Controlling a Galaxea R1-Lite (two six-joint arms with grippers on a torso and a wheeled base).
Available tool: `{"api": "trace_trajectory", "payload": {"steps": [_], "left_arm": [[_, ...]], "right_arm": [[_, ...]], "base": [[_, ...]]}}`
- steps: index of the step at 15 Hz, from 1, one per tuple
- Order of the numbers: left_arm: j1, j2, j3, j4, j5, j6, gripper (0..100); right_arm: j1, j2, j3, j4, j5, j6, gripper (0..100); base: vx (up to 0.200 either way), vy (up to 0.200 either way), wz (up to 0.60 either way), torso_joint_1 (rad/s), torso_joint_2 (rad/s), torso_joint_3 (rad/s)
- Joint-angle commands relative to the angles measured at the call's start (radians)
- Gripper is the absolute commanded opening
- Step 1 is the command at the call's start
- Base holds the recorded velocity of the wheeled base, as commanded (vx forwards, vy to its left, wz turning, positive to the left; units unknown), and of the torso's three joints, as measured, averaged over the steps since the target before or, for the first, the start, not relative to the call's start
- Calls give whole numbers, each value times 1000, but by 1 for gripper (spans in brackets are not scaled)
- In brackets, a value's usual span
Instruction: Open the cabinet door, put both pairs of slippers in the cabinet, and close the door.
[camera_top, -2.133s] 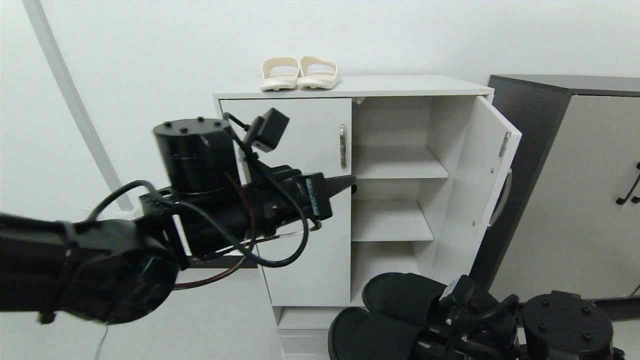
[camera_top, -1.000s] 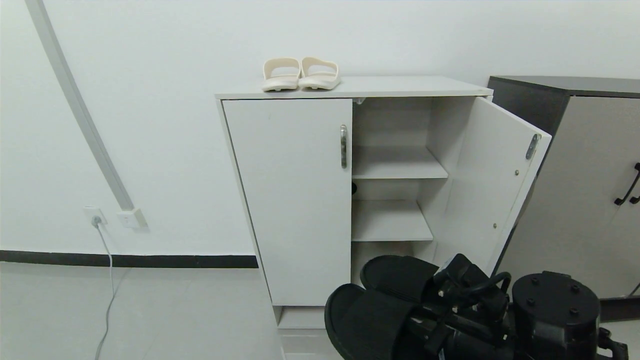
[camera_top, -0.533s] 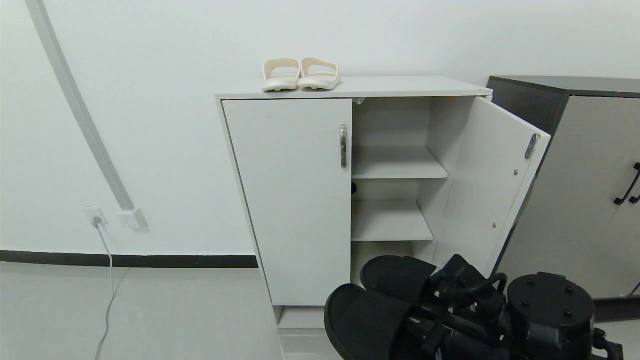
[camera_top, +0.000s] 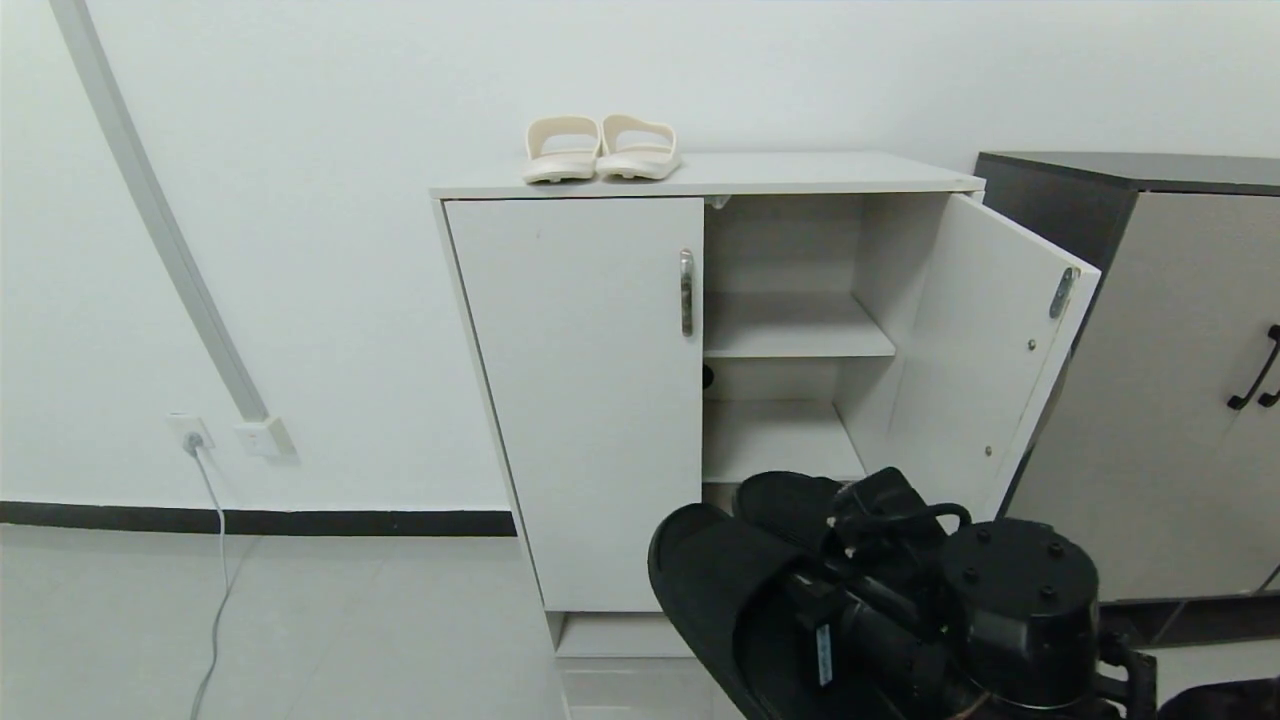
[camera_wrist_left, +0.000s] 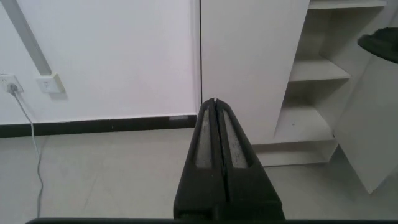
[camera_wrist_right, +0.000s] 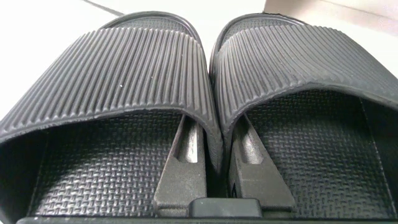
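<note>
Right wrist view: your right gripper (camera_wrist_right: 214, 124) is clamped on the black slippers (camera_wrist_right: 143, 68), one finger inside each, pinching their inner sides together. Ahead of it stands the cabinet (camera_top: 590, 400), its door (camera_top: 980, 370) open just beside the gripper. The cream slippers (camera_top: 600, 148) lie well above it, on the cabinet's top. Your left gripper (camera_wrist_left: 216, 112) is closed tight, holding nothing.

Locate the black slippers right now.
Head view, lower right: the black slippers are clamped side by side in the right end effector, in front of the open compartment of the cabinet, beside its open door.
</note>
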Motion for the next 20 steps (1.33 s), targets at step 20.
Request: {"api": "trace_trajectory", "payload": {"steps": [20], "left_arm": [[0, 1, 0, 1, 1, -4, 0]], "right_arm": [[-22, 312, -383, 45, -462, 6, 0]], "base": [[0, -60, 0, 1, 0, 0]]}}
